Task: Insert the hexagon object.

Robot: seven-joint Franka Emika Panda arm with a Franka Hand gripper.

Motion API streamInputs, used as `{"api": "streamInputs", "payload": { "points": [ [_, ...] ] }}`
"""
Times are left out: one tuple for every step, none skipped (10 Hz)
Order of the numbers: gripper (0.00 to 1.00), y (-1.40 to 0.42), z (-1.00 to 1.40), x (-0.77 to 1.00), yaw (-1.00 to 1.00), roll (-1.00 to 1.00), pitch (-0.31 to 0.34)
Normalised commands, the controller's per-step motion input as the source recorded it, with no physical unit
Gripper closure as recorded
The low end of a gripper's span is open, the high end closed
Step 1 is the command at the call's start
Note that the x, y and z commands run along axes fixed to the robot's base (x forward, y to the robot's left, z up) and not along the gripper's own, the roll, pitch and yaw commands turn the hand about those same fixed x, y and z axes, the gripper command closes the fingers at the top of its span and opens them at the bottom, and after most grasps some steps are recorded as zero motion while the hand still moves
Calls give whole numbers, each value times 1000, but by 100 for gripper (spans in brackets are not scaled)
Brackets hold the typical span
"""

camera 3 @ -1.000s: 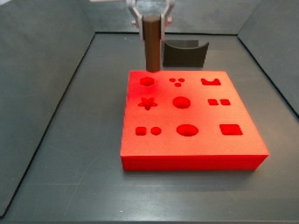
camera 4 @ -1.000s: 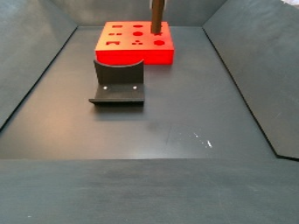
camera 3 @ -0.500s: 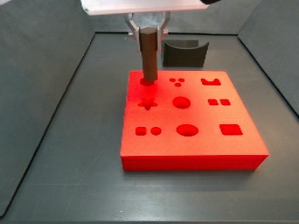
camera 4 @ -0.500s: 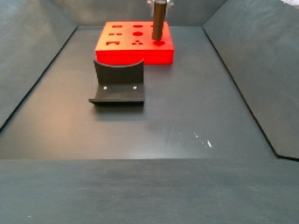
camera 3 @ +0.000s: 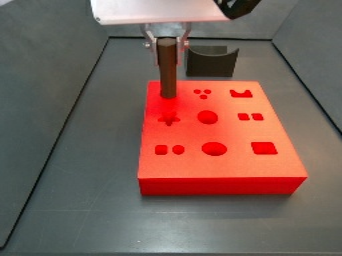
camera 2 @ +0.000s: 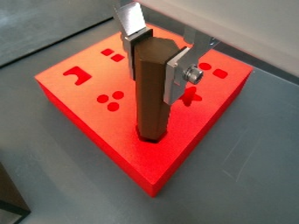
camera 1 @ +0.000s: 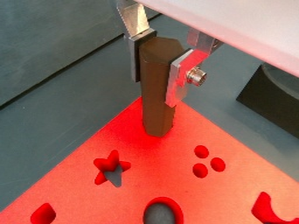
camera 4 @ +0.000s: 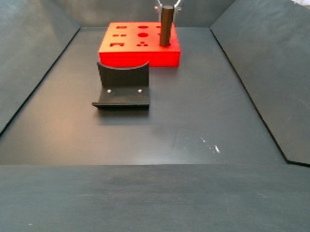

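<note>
Gripper: above red block's corner hole | jaws: pinching long reddish-brown hexagon rod | rod: upright, lower end in red plastic block | fixture: beside block

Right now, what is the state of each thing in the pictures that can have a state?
gripper: shut on the hexagon object, above a corner of the red block.
hexagon object: upright, lower end entered in a corner hole of the block.
red block: flat on the floor, other holes unfilled.
fixture: standing on the floor, nothing in it.
</note>
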Motion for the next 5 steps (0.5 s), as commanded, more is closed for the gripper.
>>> {"api": "streamInputs", "payload": {
  "points": [
    [100, 54, -194, 0, 0, 146, 0],
    [100, 23, -111, 0, 0, 79, 0],
    [100, 83, -163, 34, 9, 103, 0],
    [100, 9, -229, 0, 11, 146, -50],
    [100, 0, -283, 0, 80, 140, -139]
  ]
}}
